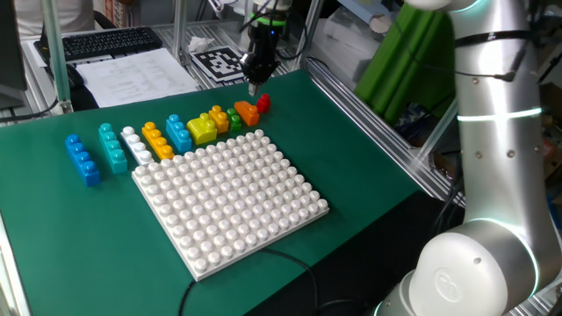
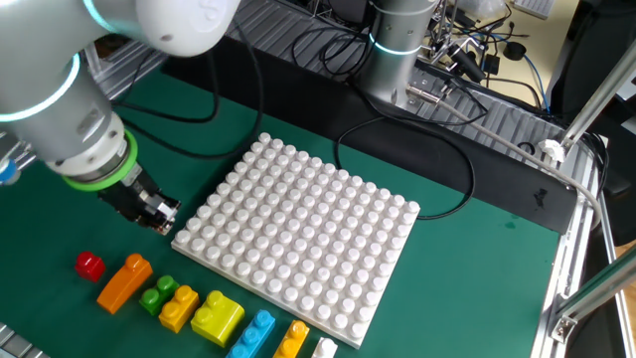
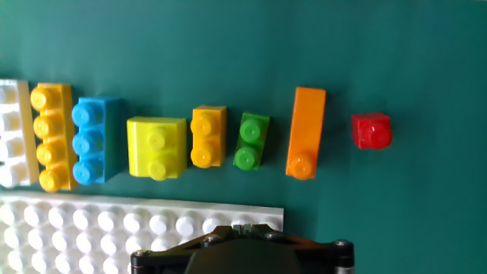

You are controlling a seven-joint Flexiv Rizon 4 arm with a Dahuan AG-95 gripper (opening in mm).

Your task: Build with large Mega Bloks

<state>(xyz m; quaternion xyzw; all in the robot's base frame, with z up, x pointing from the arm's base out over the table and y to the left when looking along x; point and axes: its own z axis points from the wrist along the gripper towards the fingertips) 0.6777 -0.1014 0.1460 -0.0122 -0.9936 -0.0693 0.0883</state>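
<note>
The Mega Bloks lie in a row on the green mat beside the white baseplate (image 3: 114, 221). In the hand view they run from a white one (image 3: 9, 133) through a long orange-yellow (image 3: 52, 135), blue (image 3: 95, 139), yellow (image 3: 157, 146), small yellow-orange (image 3: 207, 135), green (image 3: 251, 141) and sloped orange (image 3: 306, 132) to a single red one (image 3: 371, 131). One fixed view also shows teal (image 1: 111, 147) and blue (image 1: 82, 159) bricks at the far left end. My gripper (image 3: 243, 226) is shut and holds nothing. It hovers over the baseplate's corner (image 1: 255, 139), close to the orange brick (image 1: 247, 112) and the red brick (image 1: 263, 104).
The baseplate (image 2: 298, 229) fills the middle of the mat. A black cable (image 2: 437, 149) runs along its far side by the arm's base. Papers, a keyboard and a marker tag (image 1: 219, 63) sit beyond the mat's edge. Metal frame rails (image 2: 556, 159) border the table.
</note>
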